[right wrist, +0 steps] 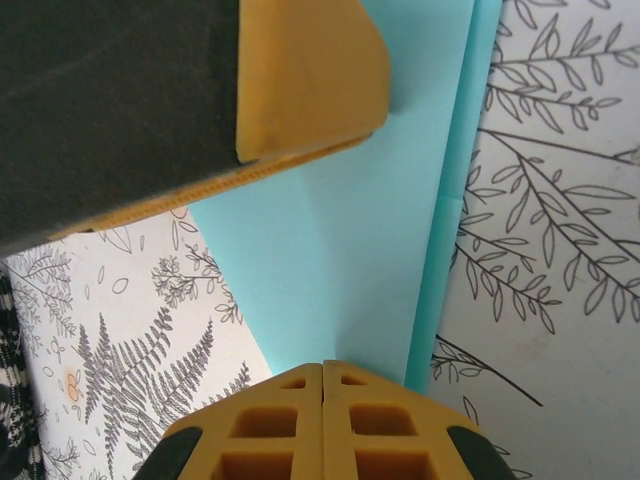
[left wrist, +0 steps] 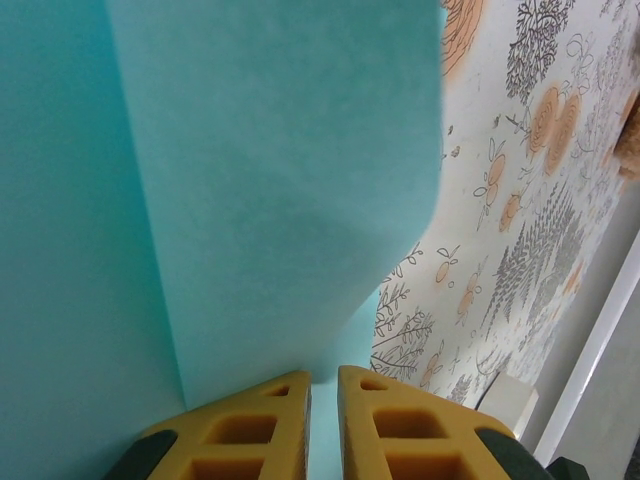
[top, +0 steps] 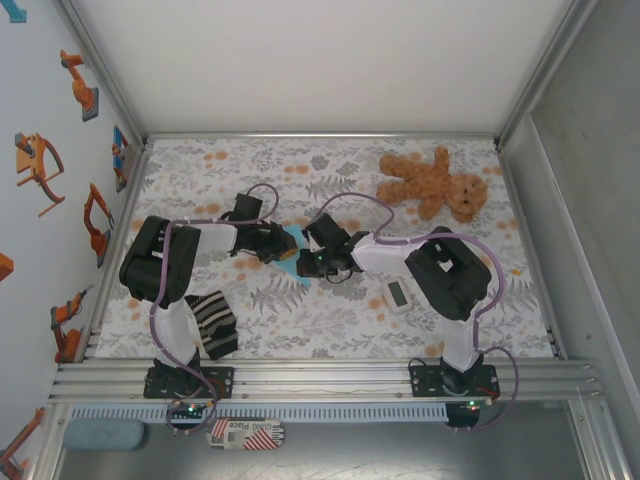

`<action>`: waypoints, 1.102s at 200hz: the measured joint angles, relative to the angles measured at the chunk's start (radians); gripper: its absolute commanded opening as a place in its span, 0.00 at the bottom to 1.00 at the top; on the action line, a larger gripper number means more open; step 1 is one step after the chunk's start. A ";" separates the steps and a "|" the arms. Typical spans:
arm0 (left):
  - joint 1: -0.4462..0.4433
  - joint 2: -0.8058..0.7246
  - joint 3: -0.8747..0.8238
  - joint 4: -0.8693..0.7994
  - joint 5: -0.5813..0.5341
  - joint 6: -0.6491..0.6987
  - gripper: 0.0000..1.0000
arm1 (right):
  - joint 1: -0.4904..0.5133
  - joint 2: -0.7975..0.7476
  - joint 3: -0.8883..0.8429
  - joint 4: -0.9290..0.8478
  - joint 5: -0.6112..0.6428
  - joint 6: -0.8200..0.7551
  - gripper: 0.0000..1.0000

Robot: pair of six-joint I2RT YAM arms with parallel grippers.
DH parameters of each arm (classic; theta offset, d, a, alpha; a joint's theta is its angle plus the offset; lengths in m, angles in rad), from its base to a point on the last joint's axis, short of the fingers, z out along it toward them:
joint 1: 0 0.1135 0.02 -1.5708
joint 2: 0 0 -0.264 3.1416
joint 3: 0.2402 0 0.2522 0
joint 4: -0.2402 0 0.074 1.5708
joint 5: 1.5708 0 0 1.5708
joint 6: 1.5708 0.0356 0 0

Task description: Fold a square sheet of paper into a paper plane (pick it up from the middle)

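While both arms meet over the middle of the surface (top: 330, 335), the light-blue paper (top: 291, 257) sits between their tips. It is a touch toward 9 o'clock from centre and apparently lifted off the floral cover.

Grip: the left jaws are part open at the paper's edge. The left wrist view shows the sheet running down into the thin slot between the two yellow pads (left wrist: 250, 435). The right jaws are pressed fully together, with the paper narrowing to a point at their seam, 6 o'clock in the right wrist view. As best I can judge, they are grasping it. The left arm's pad (right wrist: 305, 80) bears on the same sheet at 11 o'clock there.

Why held so: a pinch steadies a limp sheet, so a flap can turn along a line rather than crumple. Judged stage: mid-fold, no dart shape yet.

Paper: thin, matte, plain cyan, with one straight crease running lengthwise. A second layer shows as a narrow strip along the 3 o'clock edge in the right wrist view. The free flap has a soft bow.

Pads: moulded yellow with open cells, rubbery look.

Elsewhere:
- brown plush teddy bear (top: 435, 183) at 1 o'clock
- small white rectangular gadget (top: 397, 295) at 4 o'clock
- black-and-cream striped cloth (top: 213, 325) at 8 o'clock, by the left arm

All three lie well apart from the paper.
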 measured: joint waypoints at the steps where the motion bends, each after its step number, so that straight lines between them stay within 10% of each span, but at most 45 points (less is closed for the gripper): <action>1: 0.000 0.000 0.000 0.000 0.000 0.000 0.15 | 0.000 0.000 0.000 0.000 0.000 0.000 0.00; 220: -0.001 0.017 0.041 -0.072 -0.008 0.023 0.16 | 0.000 -0.040 -0.074 0.006 -0.013 0.016 0.00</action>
